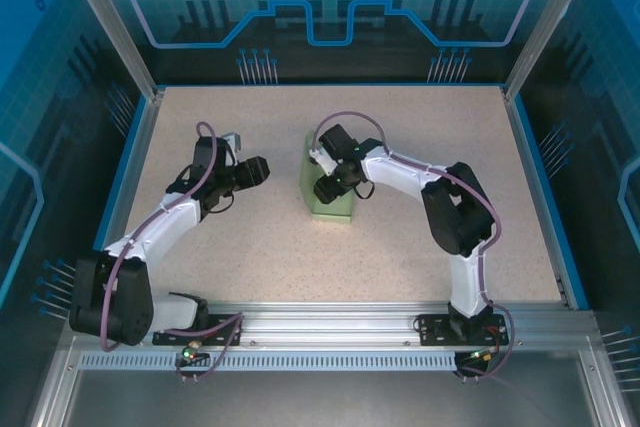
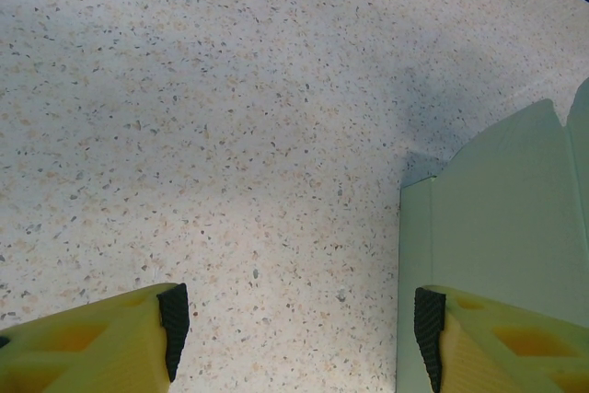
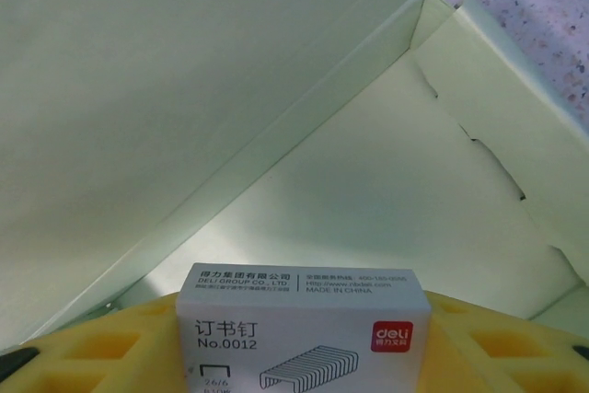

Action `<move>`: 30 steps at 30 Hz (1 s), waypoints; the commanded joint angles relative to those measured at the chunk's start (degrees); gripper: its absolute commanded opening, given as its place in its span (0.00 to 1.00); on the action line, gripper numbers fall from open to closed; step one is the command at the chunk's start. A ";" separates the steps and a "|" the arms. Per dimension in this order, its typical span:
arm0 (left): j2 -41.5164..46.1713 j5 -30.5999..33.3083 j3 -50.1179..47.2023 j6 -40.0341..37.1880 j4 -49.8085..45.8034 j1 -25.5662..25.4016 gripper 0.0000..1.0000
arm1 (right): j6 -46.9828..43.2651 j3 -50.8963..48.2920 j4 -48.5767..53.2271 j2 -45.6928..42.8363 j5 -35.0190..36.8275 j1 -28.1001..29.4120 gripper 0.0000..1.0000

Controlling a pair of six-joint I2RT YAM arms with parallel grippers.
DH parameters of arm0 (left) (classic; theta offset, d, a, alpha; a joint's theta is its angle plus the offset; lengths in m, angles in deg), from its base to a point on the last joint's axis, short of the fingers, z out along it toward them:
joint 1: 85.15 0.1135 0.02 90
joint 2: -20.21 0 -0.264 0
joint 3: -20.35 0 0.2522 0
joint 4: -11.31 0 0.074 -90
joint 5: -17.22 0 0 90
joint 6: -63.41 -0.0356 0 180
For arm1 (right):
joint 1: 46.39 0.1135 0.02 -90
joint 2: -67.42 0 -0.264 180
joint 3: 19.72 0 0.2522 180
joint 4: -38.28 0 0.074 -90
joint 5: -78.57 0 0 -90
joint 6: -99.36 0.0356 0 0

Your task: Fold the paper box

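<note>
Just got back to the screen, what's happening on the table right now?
Both arms are at the paper box, which sits partly folded in the middle of the table. The right gripper is down over it. Its wrist camera looks into the mint card walls, with a small white staple box between its jaws; I cannot tell if that is gripped. The left gripper hangs beside the paper box's left side, jaws open, holding nothing.
</note>
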 commanded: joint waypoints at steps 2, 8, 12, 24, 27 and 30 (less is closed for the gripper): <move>2.20 -1.09 -0.61 1.44 1.09 0.56 0.68 | -0.80 1.86 1.24 1.79 1.44 -0.69 0.63; 3.56 -2.16 -1.03 1.94 1.19 0.47 0.68 | -0.84 1.39 1.32 -0.26 0.95 -1.14 0.68; 5.33 -4.33 -2.02 2.89 1.54 0.47 0.68 | 0.01 -1.59 -0.41 -5.73 -1.50 -2.45 0.68; 6.82 -7.51 -3.47 3.56 2.44 0.32 0.68 | 3.11 -0.33 -9.14 -1.90 -17.72 -15.41 0.73; 6.85 -7.88 -4.26 3.78 2.51 0.29 0.69 | 3.01 4.11 -7.47 3.13 -20.81 -16.10 0.74; 6.78 -8.30 -5.28 3.92 2.68 0.29 0.68 | 2.39 7.38 -5.55 6.95 -24.15 -15.97 0.74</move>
